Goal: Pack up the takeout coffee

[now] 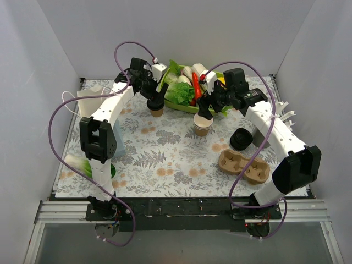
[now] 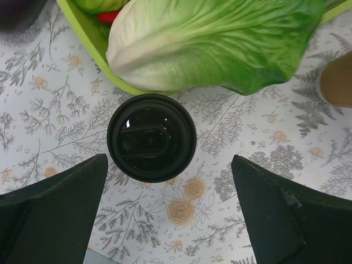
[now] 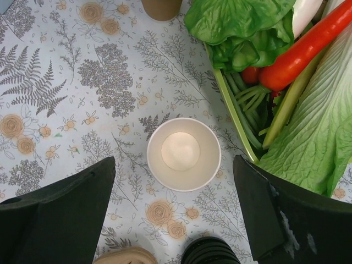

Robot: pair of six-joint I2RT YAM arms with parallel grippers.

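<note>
The takeout coffee (image 1: 157,108), a tan cup with a black lid, stands on the floral mat by the green tray. My left gripper (image 1: 155,94) hovers just above it, open and empty. In the left wrist view the black lid (image 2: 151,137) lies just ahead of the open gripper (image 2: 168,214), not between the fingers (image 2: 49,212). My right gripper (image 1: 207,108) is open and empty above the lidless tan cup (image 1: 202,126). In the right wrist view that open cup (image 3: 183,154) sits just ahead of the gripper (image 3: 173,217).
A green tray (image 1: 190,108) of vegetables stands at the back. A stack of black lids (image 1: 241,138) and a cardboard cup carrier (image 1: 243,166) lie at the right. A pale blue bag (image 1: 119,141) and a green vegetable (image 1: 88,165) are at the left.
</note>
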